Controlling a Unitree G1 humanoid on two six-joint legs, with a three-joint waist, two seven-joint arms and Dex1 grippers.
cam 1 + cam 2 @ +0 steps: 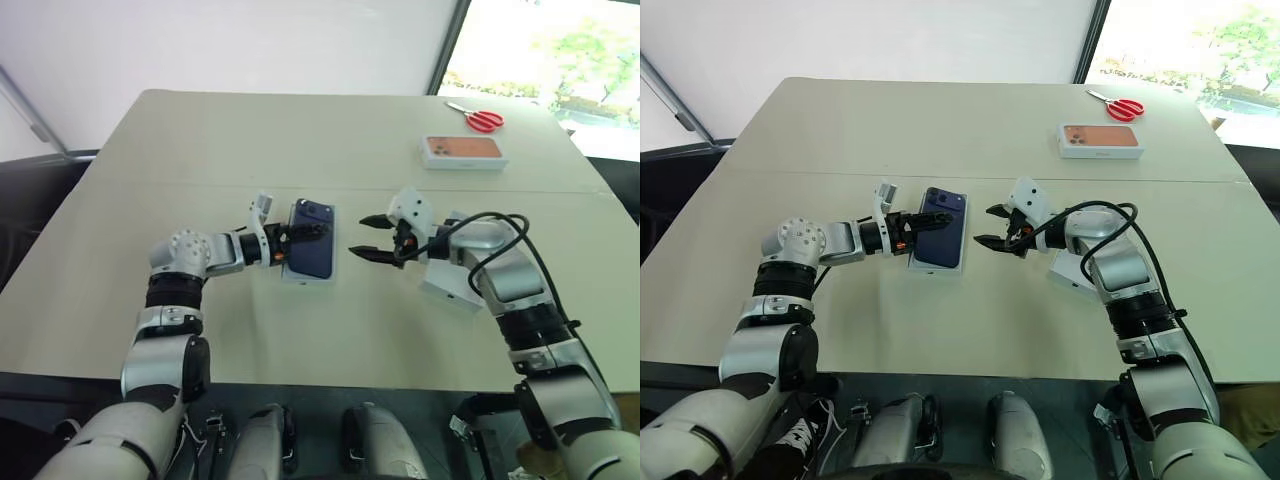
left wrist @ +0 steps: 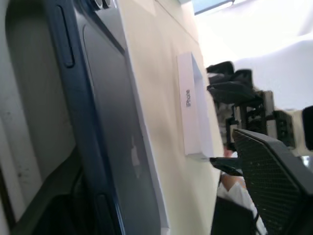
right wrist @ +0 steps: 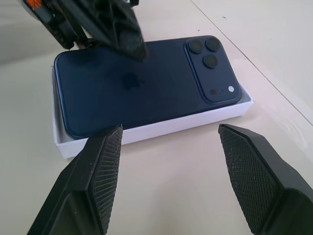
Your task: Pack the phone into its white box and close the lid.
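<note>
Two hands meet over the middle of the bench (image 1: 200,140). Left hand (image 1: 300,240) sits at the phone's near-left side, fingers spread apart, one black fingertip (image 3: 120,36) lying over the phone's back w/ the other low beside the box; can't tell if it actually presses on the glass, and it isn't clamping anything. Phone (image 1: 311,240), dark navy, lies back-up inside the white box (image 3: 146,128), camera cluster toward the far end, its edge sitting a bit above the box wall. Right hand (image 1: 368,237) hovers just right of the box, jaws wide, holding nothing, clear of the box, pads (image 3: 105,171) aimed at the box's long side. Lid (image 2: 193,105), white w/ lettering on its side wall, lies on the bench under the right forearm, apart from the box. Farther back right, a box w/ an orange phone picture (image 1: 463,151), and beyond it red-handled scissors (image 1: 478,117) near the bench's far edge.
</note>
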